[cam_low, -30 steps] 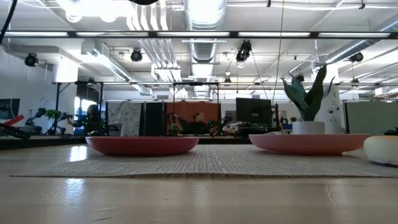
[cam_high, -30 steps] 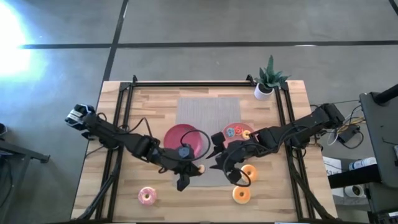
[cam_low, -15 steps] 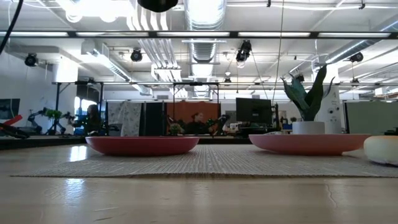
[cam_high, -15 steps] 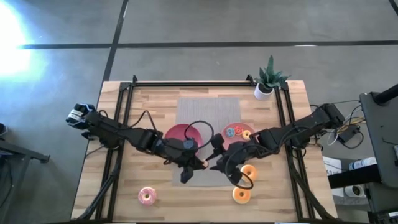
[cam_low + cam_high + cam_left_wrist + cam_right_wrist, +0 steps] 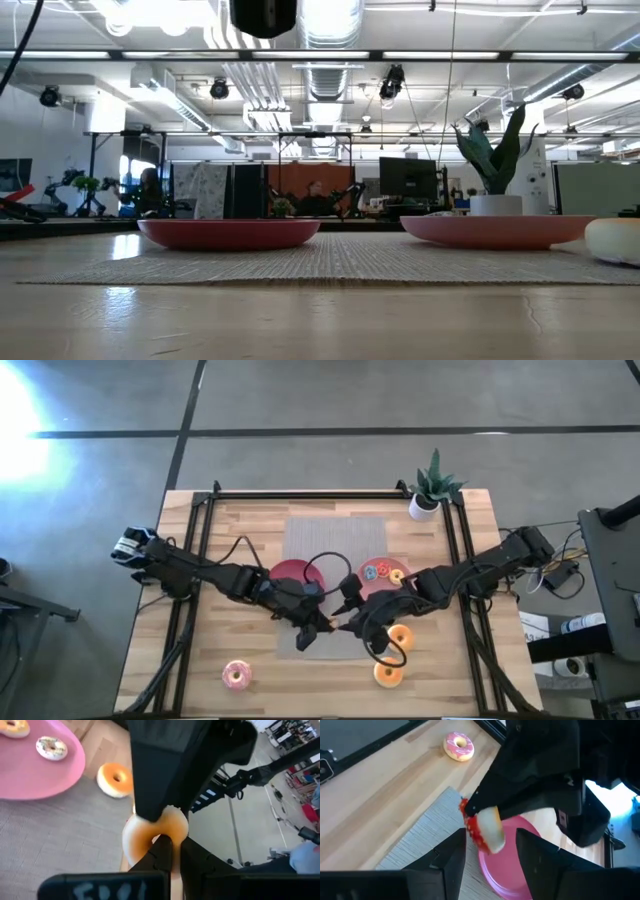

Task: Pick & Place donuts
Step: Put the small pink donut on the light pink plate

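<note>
A small donut with red icing and a tan underside (image 5: 150, 837) (image 5: 486, 827) hangs in the air between my two grippers, above the grey mat (image 5: 335, 540). My left gripper (image 5: 322, 626) (image 5: 176, 852) is shut on it. My right gripper (image 5: 348, 622) (image 5: 490, 852) faces it, open, with a finger on either side of the donut. A pink donut (image 5: 237, 676) and two orange donuts (image 5: 400, 638) (image 5: 388, 673) lie on the table near its front edge. Three small donuts (image 5: 383, 572) lie on the right pink plate. My left gripper pinches the donut's ring (image 5: 170, 827) between its two fingers, one finger (image 5: 160, 852) at the hole and the other outside the rim. The donut is lifted clear of the mat and stands on edge in the hold. Whether my right gripper touches the donut I cannot tell.
Two pink plates sit on the mat, the left one (image 5: 290, 572) (image 5: 228, 232) under my left arm, the right one (image 5: 372, 585) (image 5: 495, 230) holding donuts. A potted plant (image 5: 430, 490) stands at the far right corner. Black rails run along the table's left and right sides.
My left gripper has carried the donut toward the table's right, up to my right gripper, and its arm has stretched out over the left plate. My right gripper has stayed nearly where it was.
</note>
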### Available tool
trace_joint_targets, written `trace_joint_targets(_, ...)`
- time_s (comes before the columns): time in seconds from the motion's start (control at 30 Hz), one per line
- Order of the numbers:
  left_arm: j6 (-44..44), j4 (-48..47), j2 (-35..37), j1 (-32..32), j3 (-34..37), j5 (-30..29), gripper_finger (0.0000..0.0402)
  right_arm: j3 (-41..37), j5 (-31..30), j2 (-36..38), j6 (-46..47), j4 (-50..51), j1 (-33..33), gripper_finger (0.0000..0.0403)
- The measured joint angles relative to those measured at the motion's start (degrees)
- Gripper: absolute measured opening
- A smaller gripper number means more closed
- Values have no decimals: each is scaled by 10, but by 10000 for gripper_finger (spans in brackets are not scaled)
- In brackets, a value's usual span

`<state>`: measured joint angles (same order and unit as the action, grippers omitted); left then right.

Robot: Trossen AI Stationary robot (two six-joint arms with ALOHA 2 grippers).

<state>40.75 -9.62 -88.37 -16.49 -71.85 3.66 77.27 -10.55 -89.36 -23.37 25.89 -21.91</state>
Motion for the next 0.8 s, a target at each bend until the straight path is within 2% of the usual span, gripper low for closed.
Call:
trace_joint_targets(0.4, -2, 19, -2, 18, 0, 14, 0, -2, 5, 0, 21, 8, 2, 153)
trace_joint_targets(0.6, 15, 23, -9, 18, 0, 12, 13, -5, 8, 0, 42, 13, 8, 85)
trace_joint_targets(0.8, 20, 11, -8, 18, 0, -25, 86, -6, 3, 0, 81, 46, 10, 18)
